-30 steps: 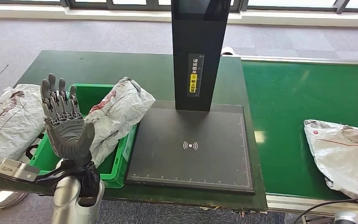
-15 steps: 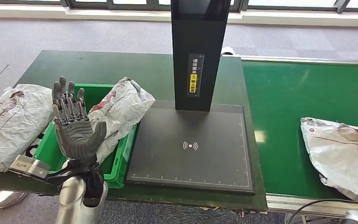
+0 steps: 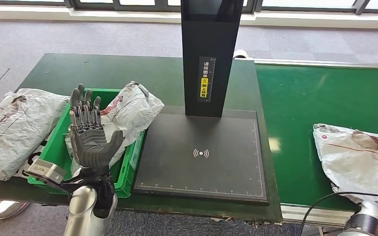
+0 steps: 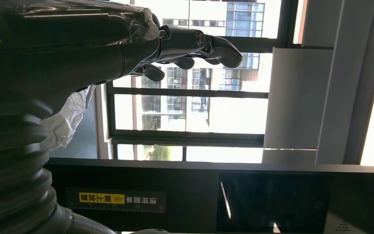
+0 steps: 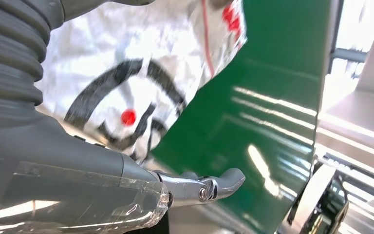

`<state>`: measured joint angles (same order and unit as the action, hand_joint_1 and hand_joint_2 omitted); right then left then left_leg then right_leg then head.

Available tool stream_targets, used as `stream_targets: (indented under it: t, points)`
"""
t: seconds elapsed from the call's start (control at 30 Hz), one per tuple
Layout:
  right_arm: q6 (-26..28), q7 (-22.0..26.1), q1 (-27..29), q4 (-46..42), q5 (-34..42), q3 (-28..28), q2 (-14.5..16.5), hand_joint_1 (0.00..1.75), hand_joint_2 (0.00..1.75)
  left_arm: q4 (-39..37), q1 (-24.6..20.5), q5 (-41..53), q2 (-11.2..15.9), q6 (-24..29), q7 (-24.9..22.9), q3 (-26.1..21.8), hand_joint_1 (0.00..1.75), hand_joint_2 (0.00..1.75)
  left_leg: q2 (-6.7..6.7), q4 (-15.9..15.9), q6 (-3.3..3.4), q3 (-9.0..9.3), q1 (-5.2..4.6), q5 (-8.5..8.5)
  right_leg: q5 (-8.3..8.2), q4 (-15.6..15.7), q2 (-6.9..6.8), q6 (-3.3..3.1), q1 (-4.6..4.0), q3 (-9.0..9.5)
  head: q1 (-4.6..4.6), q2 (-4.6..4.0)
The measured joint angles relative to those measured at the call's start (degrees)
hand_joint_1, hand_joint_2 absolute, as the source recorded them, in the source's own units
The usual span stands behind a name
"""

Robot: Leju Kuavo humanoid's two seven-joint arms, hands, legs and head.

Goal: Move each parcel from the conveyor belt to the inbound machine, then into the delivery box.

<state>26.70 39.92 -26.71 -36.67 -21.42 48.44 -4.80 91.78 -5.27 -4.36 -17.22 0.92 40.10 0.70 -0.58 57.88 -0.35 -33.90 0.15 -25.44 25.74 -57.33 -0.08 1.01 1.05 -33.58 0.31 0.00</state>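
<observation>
While the belt carries its parcel closer, the left hand swings in over the green box.

Since a second ago the conveyor belt (image 3: 320,98) has brought the white parcel (image 3: 359,157) nearer the inbound machine (image 3: 202,152), and the left hand (image 3: 91,142), fingers spread and holding nothing, has drifted from beyond the delivery box (image 3: 61,147) to hang over its near rim, closer to the machine; one bagged parcel (image 3: 125,113) already lies in that box against the machine's edge, so I judge the next pickup is due from the belt. The right hand (image 5: 195,187) rises just beside the belt parcel; whether its fingers are spread I cannot tell. A dark green table (image 3: 103,71) bears machine and box, another bag (image 3: 15,128) lies past the box, and grey carpet (image 3: 78,34) and windows (image 4: 195,112) stand behind the machine.
</observation>
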Motion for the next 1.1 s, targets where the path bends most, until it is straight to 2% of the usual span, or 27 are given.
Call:
stream_targets:
  t: [0.07,0.13,0.2,0.3,0.37,0.57,0.67,0.8,0.87,1.0,1.1]
  points:
    - [-0.6,0.0,0.3,-0.5,3.6,-3.9,0.2,0.0,1.75,-0.2,0.0,0.1,0.0,0.1,0.0,0.0,0.0,1.75,0.01,0.0,-0.01,-0.01,0.0,0.0,0.0,0.0,0.02,0.0,-0.01,0.0,0.0,0.0]
    - [-3.6,0.0,0.4,-0.8,7.2,-7.5,0.3,0.0,1.75,-0.3,0.1,0.1,0.0,0.3,0.0,0.0,0.0,1.75,0.02,0.0,-0.01,-0.03,0.01,0.0,0.0,0.0,0.04,-0.01,-0.01,-0.02,0.0,0.0]
    - [-9.1,0.0,0.0,-0.5,10.5,-10.1,0.5,0.0,1.75,-0.3,0.1,0.1,0.0,0.5,0.0,0.0,0.0,1.75,0.02,0.0,-0.01,-0.05,0.01,0.0,0.0,0.0,0.04,-0.01,-0.01,-0.03,0.0,0.0]
    - [-21.0,0.0,-1.3,1.7,14.5,-12.5,0.6,0.0,1.75,-0.3,0.3,0.1,0.0,0.6,0.0,0.0,0.0,1.75,0.0,0.0,-0.01,-0.05,0.01,0.0,0.0,0.0,0.01,-0.01,-0.01,-0.03,0.0,0.0]
    - [-25.9,-0.1,-2.1,3.4,15.8,-13.5,0.7,0.0,1.75,-0.3,0.3,0.1,0.0,0.6,0.0,0.0,0.0,1.75,-0.1,0.0,0.01,-0.06,0.01,0.02,0.0,0.0,-0.09,0.0,-0.01,-0.02,0.0,0.0]
    - [-33.7,-0.5,-3.1,6.9,15.8,-16.2,1.9,0.0,1.75,-0.3,0.3,0.6,0.0,0.5,0.0,0.0,0.0,1.75,-0.24,0.0,0.02,-0.11,0.01,0.05,0.0,0.0,-0.2,0.0,-0.01,-0.02,0.0,0.0]
    - [-30.8,-2.7,-3.3,7.9,12.4,-18.3,3.2,0.0,1.75,-0.3,0.3,0.8,0.0,0.9,0.0,0.0,0.0,1.75,-0.25,0.0,0.02,-0.11,0.01,0.05,0.01,0.0,-0.21,-0.01,-0.01,-0.04,0.0,0.0]
    - [-16.5,-11.4,-3.8,10.4,0.5,-23.3,3.8,0.0,1.75,-0.1,0.7,0.8,0.0,1.8,0.0,0.0,0.0,1.75,-0.3,0.0,0.02,-0.14,0.02,0.05,0.01,0.0,-0.28,-0.01,-0.02,-0.03,0.0,0.0]
    - [-11.8,-15.8,-3.9,11.9,-4.2,-26.4,3.8,0.0,1.75,0.0,1.0,0.7,0.0,1.9,0.0,0.0,0.0,1.75,-0.26,0.0,0.02,-0.13,0.01,0.05,0.01,0.0,-0.23,-0.01,-0.01,-0.06,0.0,0.0]
    - [-6.0,-23.2,-3.9,14.2,-8.4,-30.2,3.8,0.0,1.75,-0.1,1.0,0.6,0.0,1.9,0.0,0.0,0.0,1.75,-0.31,0.0,0.02,-0.14,0.01,0.05,0.01,0.0,-0.29,0.0,0.0,-0.07,0.0,0.0]
    - [-3.9,-25.7,-3.9,15.4,-9.7,-31.6,3.8,0.0,1.75,-0.3,1.0,0.5,0.0,1.9,0.0,0.0,0.0,1.75,-0.27,0.0,0.02,-0.14,0.01,0.05,0.01,0.0,-0.22,0.0,0.0,-0.07,0.0,0.0]
